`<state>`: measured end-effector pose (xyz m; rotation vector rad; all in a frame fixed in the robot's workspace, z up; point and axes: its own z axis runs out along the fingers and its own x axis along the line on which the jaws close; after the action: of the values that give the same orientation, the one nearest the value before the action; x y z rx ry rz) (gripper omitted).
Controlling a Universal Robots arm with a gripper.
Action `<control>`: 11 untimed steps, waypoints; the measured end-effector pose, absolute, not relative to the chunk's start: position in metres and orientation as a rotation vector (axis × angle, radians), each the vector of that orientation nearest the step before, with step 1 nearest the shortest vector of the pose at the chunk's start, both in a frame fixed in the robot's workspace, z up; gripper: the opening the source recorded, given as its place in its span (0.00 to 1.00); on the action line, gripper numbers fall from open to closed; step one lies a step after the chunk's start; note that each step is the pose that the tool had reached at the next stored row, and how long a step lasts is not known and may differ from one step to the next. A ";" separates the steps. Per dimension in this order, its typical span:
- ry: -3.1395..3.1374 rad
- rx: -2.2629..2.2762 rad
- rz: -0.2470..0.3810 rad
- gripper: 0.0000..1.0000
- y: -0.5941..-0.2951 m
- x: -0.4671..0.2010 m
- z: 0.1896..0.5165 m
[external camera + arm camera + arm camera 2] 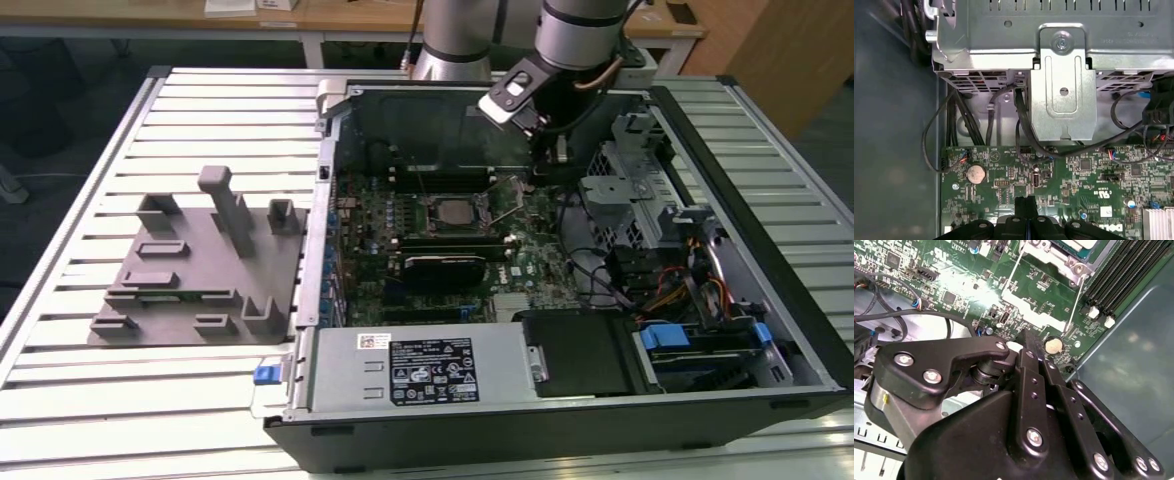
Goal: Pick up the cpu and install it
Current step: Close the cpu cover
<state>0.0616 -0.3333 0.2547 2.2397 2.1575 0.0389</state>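
Observation:
The cpu is a small silvery square lying in the dark socket near the middle of the green motherboard inside the open computer case. A corner of the cpu also appears in the second wrist view. My gripper hangs just above the board, a short way to the exterior view's right of the socket and apart from the cpu. Its black fingers are pressed together with nothing between them, and in the second wrist view the gripper tapers to a shut tip over the board.
A metal socket frame and wire lever lie between gripper and cpu. A coin battery, cables and a metal drive cage are close by. The grey fixture stands outside the case at the exterior view's left.

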 end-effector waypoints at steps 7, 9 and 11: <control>2.157 2.240 0.039 0.11 -0.333 0.063 0.250; 2.157 2.240 0.038 0.11 -0.333 0.063 0.250; 2.157 2.240 0.039 0.11 -0.333 0.063 0.250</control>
<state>0.0633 -0.3333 0.2498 2.2404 2.1568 0.0388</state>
